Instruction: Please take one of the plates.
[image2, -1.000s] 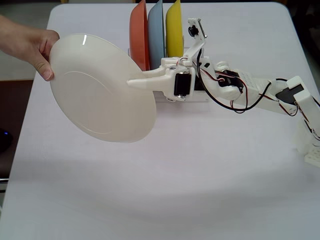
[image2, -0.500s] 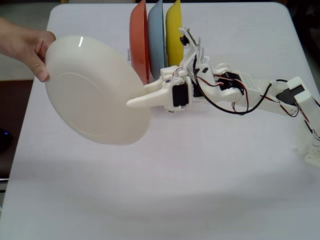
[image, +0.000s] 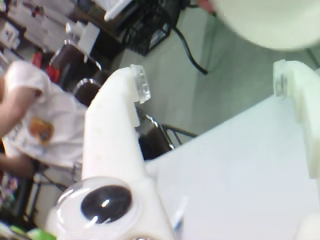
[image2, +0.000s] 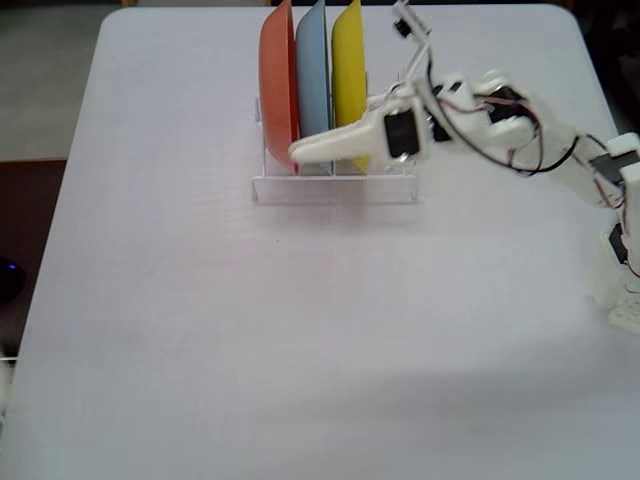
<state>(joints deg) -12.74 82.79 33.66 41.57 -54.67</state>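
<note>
Where the white table (image2: 200, 300) carries a white wire rack (image2: 335, 185) near its far edge, three plates stand upright: orange (image2: 278, 85), light blue (image2: 311, 80), yellow (image2: 349, 75). The arm (image2: 500, 125) reaches over them, its gripper (image: 210, 85) with jaws spread apart, empty. A cream plate (image: 265, 22) edge shows above in the wrist view.

Three round plates stand upright on edge, side by side in a white wire rack (image2: 335, 186) in the fixed view: an orange plate (image2: 277, 85) in the rack's left slot, a light blue plate (image2: 312, 80) in the middle, and a yellow plate (image2: 349, 72) on the right. The wrist view shows a blurred cream plate (image: 270, 22); its place relative to the rack cannot be told.
</note>
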